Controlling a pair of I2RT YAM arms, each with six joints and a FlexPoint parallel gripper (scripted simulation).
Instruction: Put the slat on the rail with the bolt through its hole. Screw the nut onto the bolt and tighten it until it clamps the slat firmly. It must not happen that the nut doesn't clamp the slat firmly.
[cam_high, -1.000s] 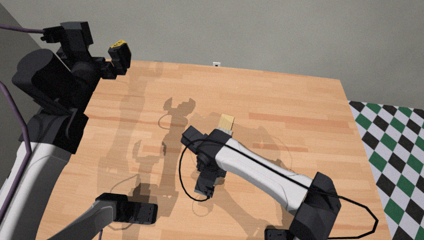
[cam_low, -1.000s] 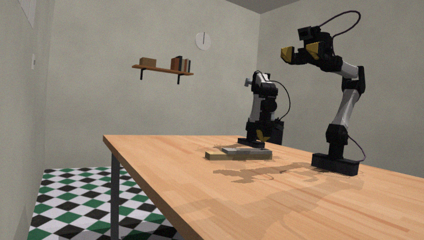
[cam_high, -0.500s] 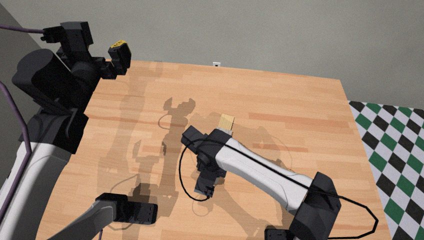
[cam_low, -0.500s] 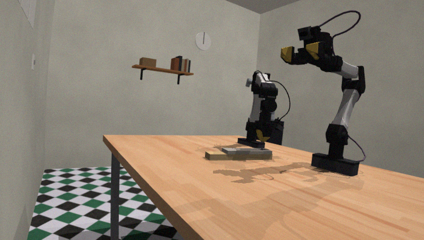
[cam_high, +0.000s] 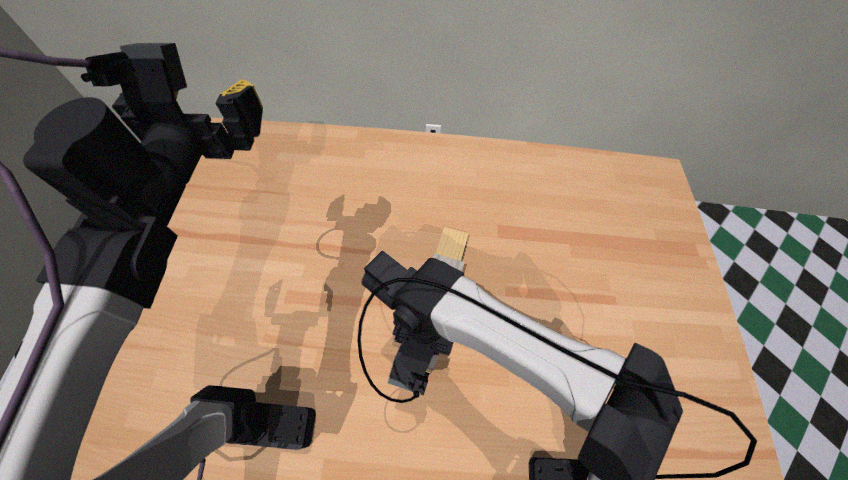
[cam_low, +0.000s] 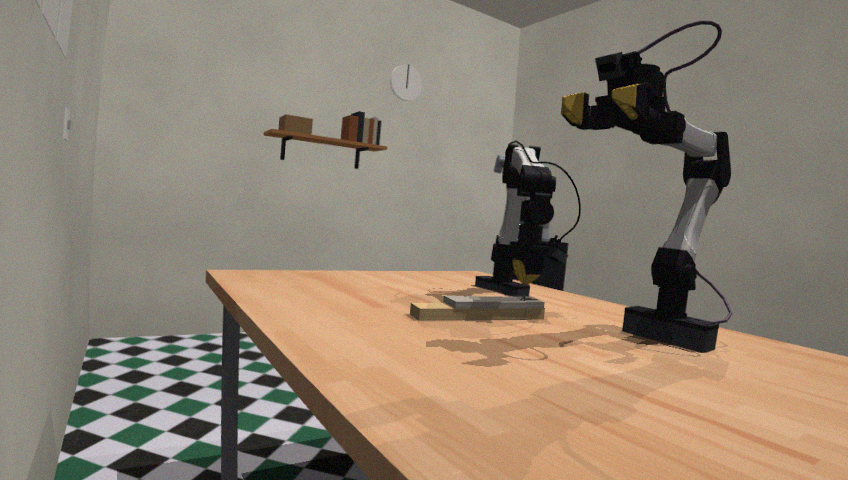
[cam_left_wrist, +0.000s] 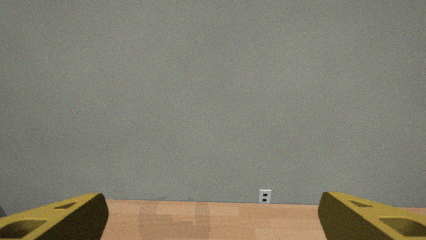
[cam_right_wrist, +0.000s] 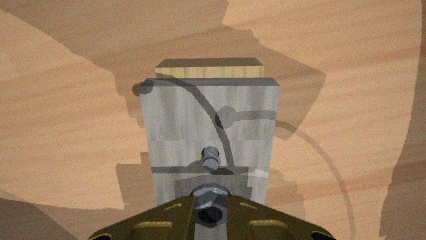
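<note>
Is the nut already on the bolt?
No, the nut is between the right gripper's fingers, and the bolt's tip sticks up bare from the grey slat.

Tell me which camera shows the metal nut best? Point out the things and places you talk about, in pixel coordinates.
The right wrist view: the nut (cam_right_wrist: 210, 206) appears large between the right gripper's fingertips. I can't make it out in the top or exterior views; the left wrist view lacks it.
</note>
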